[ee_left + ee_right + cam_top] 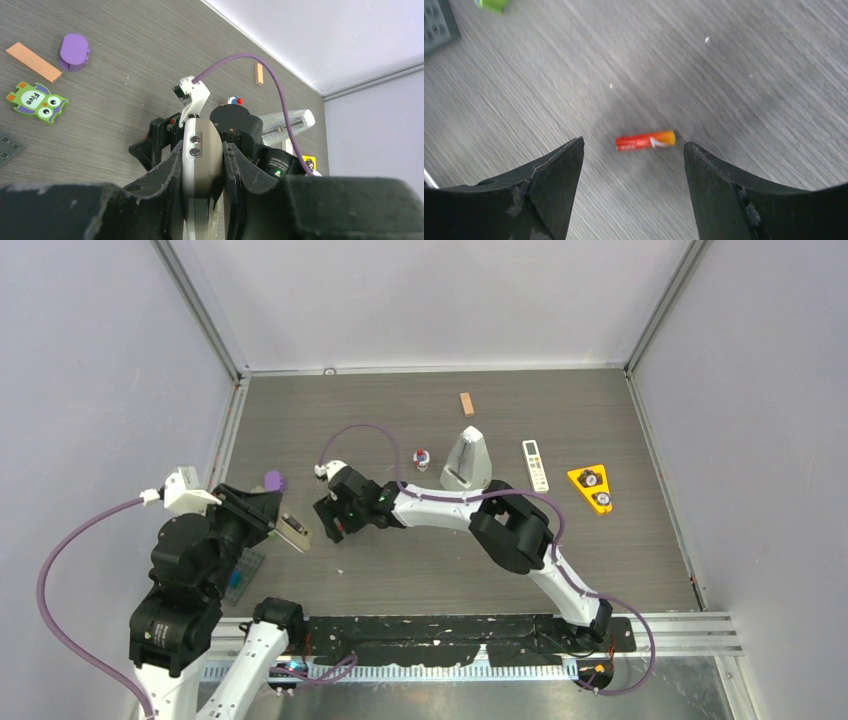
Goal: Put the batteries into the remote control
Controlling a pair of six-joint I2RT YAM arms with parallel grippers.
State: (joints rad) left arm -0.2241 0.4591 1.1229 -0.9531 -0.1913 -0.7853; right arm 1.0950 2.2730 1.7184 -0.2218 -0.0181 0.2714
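My left gripper (283, 523) is shut on the remote control (296, 533) and holds it on edge above the table. In the left wrist view the grey-brown and white bar (202, 132) is clamped between the fingers of the left gripper (202, 154). My right gripper (333, 518) is well below the remote, just above the table, open and empty. In the right wrist view one red and orange battery (645, 140) lies flat on the table between and just beyond the tips of the right gripper (633, 150). Other batteries are out of view.
A grey metronome (466, 460), a white buttoned remote (536, 464), a yellow triangle (592, 488), a wood block (466, 403) and a small red-blue toy (422, 457) lie further back. A purple cylinder (75, 50), orange block (33, 61) and green owl (37, 101) lie to the left.
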